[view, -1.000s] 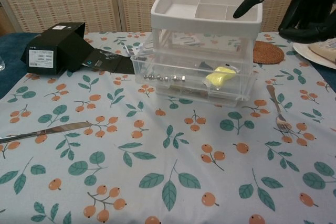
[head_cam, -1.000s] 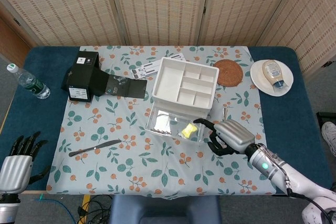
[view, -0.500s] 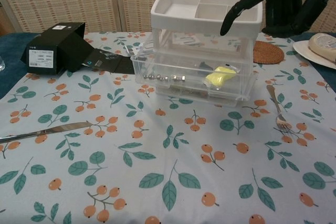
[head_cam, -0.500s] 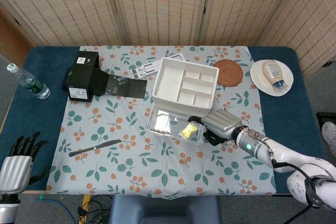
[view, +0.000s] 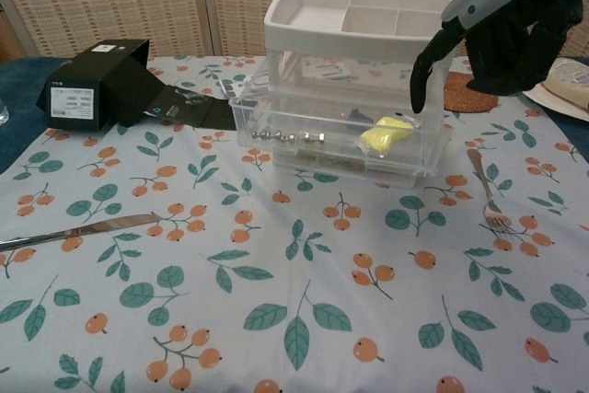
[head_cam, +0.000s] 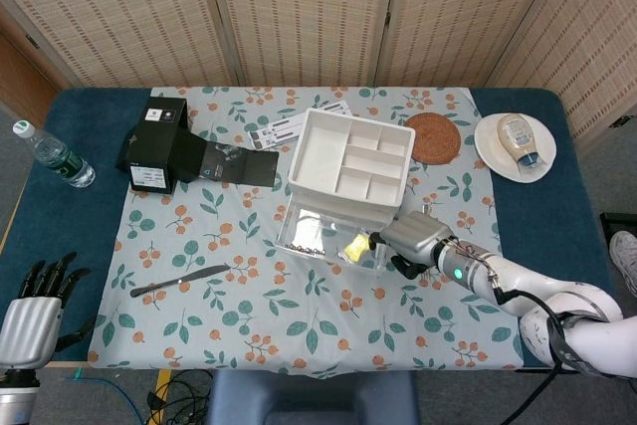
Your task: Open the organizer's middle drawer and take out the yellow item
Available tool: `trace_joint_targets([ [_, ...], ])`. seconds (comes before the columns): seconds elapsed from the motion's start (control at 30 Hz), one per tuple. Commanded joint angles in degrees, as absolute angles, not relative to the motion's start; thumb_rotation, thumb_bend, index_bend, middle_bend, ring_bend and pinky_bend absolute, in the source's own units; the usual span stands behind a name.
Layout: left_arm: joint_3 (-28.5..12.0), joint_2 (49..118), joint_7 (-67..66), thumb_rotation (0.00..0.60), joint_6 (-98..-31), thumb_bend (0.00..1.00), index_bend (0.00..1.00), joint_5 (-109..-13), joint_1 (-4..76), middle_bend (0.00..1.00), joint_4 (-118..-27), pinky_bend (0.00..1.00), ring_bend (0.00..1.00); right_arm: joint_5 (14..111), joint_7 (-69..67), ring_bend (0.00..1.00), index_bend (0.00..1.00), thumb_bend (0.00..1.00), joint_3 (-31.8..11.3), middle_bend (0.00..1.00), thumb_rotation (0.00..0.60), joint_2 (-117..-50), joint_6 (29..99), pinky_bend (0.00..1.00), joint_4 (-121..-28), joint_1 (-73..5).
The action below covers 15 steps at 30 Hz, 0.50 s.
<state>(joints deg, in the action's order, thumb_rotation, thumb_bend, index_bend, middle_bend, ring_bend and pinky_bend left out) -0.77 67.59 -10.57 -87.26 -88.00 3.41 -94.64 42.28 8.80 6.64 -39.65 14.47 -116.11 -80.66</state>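
Over the last second the right hand has moved left and down from beside the organizer to the right end of the open middle drawer, one dark finger now pointing down just above it. The hand holds nothing; that finger is extended and the others look loosely curled, though whether it touches the drawer rim cannot be told.

The drawer stands pulled out toward the near side. The yellow item lies in its right half, in a clear wrapper, just left of and below the fingertip. A row of small metal pieces lies in the left half.

In my judgement the opening is done and the pick is in hand. It should be done by lowering the fingers straight into the drawer from above, pinching the wrapper at its right end and lifting clear of the front wall. The upper tier overhangs the far part of the drawer, so approach room is tight; the wrapper may slip.

The left hand rests at the near left edge, fingers spread, holding nothing. A fork lies just right of the drawer, a knife near left, a black box far left, a coaster and plate far right, a bottle left of the box.
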Motion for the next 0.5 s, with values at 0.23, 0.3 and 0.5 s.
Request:
trace_joint_targets([
  [0.23, -0.79, 67.55, -10.18, 0.600, -87.43, 0.22, 0.23, -87.76, 3.16, 0.11, -94.34, 0.08, 0.13, 36.05, 11.39, 1.00, 0.22, 0.70, 14.94, 0.91, 0.600, -45.26, 17.98, 1.00, -114.09, -88.25],
  [0.3, -0.81, 67.58, -10.18, 0.600, -87.44, 0.22, 0.23, -87.76, 3.16, 0.11, -94.30, 0.08, 0.13, 34.90, 11.67, 1.00, 0.22, 0.70, 16.06, 0.91, 0.600, -46.30, 18.58, 1.00, -113.77, -89.50],
  [0.5, -0.91, 67.63, -10.21, 0.600, -87.41, 0.22, 0.23, -87.75, 3.21, 0.11, -94.32, 0.08, 0.13, 31.73, 11.94, 1.00, 0.22, 0.70, 18.40, 0.91, 0.600, -49.43, 20.21, 1.00, -112.75, -92.89],
])
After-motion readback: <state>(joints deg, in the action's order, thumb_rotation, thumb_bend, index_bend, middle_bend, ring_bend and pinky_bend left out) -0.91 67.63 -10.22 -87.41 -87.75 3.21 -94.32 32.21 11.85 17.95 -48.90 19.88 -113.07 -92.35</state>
